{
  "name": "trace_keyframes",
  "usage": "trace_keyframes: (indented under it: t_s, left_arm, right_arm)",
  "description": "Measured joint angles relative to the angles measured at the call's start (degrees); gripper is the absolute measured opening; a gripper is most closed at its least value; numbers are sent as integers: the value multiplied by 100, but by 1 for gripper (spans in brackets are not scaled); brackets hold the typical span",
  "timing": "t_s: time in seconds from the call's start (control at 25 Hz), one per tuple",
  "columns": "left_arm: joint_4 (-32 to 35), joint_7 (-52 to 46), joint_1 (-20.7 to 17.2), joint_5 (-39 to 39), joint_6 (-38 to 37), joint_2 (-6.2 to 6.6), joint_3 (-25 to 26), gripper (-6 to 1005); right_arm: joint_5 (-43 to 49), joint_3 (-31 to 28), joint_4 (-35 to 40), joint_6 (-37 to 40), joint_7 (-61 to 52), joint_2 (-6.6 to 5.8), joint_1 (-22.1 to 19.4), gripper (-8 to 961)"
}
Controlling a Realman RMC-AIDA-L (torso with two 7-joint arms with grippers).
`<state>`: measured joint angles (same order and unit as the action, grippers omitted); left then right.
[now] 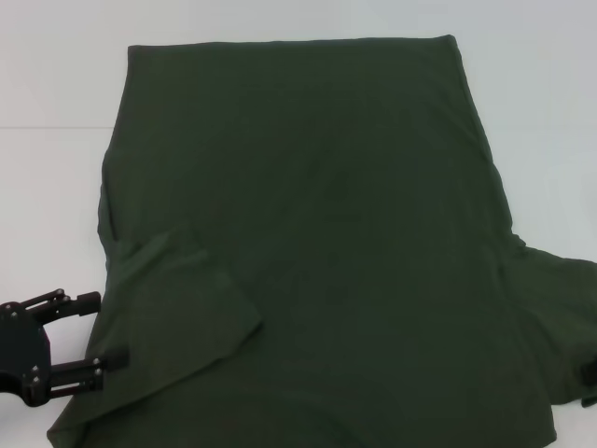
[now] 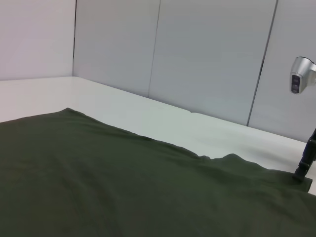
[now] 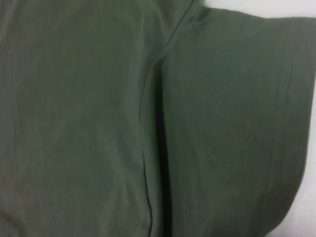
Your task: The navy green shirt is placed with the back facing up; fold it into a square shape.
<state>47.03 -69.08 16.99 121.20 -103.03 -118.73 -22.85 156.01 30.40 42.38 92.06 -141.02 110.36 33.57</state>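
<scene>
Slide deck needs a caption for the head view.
Olive-green shirt spread plain side up, left sleeve folded in; open left gripper at its edge.

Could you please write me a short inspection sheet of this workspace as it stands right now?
Surface: white table, bare around the garment.
Job's things: navy green shirt lies spread flat, plain side up, no lettering showing; the sleeve on the robot's left is folded in over the body, the sleeve on its right still lies out to the side; not yet a square.
Clutter: nothing seen.
Grippers: left gripper open beside the shirt's left edge, near the folded sleeve, holding nothing; right gripper barely in view at the picture's edge, at the right sleeve.
Cables: nothing seen.
Surroundings: pale grey wall panels behind the table.
</scene>
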Motion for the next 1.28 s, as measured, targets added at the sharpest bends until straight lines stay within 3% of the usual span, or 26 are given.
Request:
trace_keyframes:
  t_s: [0.04,0.16,0.36,0.88,1.04,1.28]
  left_arm:
    - [-1,0,0,0,-2,0,1,832]
    - [-4,0,-2,0,-4,0,1,832]
    - [-11,0,-2,0,1,0,0,831]
    - [-36,-7,9,-60,14,0,30,833]
    - [-36,-16,12,-85,-4,0,77,832]
    - [-36,-119,12,-88,-10,16,81,832]
  right_arm:
    - [0,0,-2,3,6,2,8,629]
    - [-2,1,-2,31,21,4,18,393]
    - [-4,2,-2,37,30,-3,18,145]
    - [-199,-65,40,49,167,-58,-7,19]
    - [-421,-138,66,63,172,-214,-59,19]
    - [-515,-693,268,235,296,-408,-109,20]
